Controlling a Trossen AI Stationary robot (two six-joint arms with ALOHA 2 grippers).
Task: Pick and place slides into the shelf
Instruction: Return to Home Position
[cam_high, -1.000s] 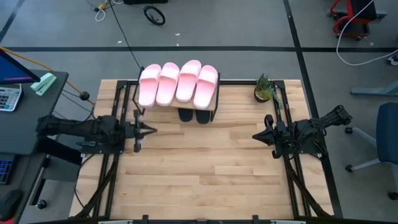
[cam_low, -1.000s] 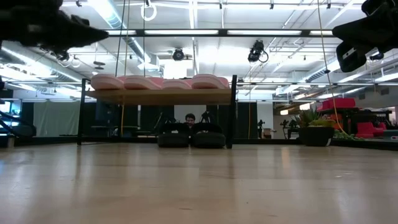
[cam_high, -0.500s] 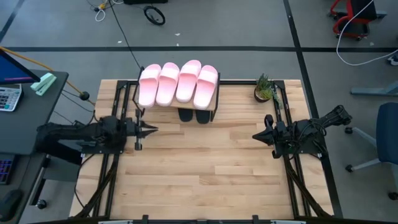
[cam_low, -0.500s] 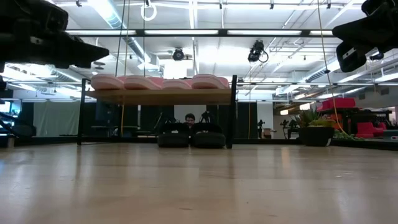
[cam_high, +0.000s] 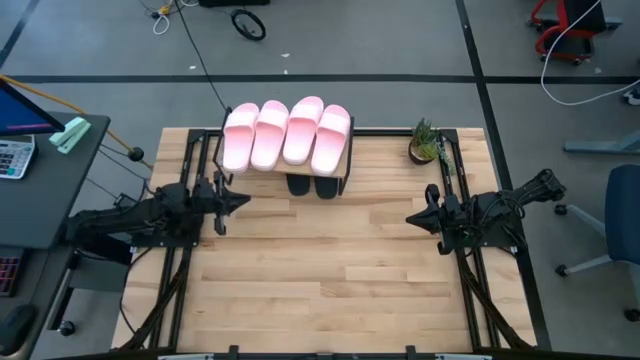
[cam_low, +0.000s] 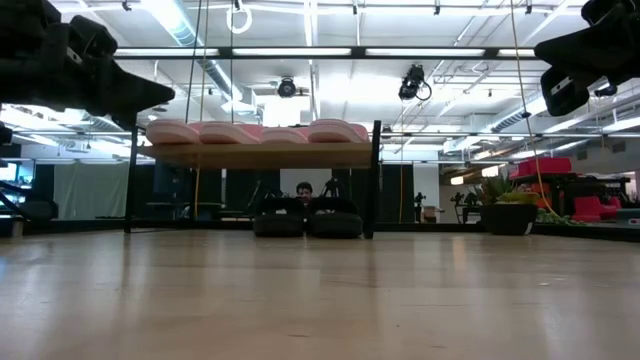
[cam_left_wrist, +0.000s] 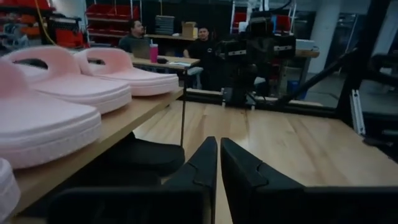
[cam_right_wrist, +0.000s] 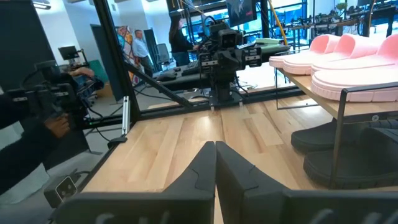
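Pink slides (cam_high: 270, 133), black slides (cam_high: 325, 188)

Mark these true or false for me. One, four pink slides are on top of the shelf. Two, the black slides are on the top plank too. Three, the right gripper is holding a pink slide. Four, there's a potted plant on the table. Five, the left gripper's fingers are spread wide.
1. True. Four pink slides lie side by side on top of the shelf.
2. False. The two black slides sit under the shelf, on the table.
3. False. The right gripper is shut on nothing, over the table's right side.
4. True. A small potted plant stands near the far right corner.
5. False. The left gripper is shut and empty, just in front of the shelf's left end.
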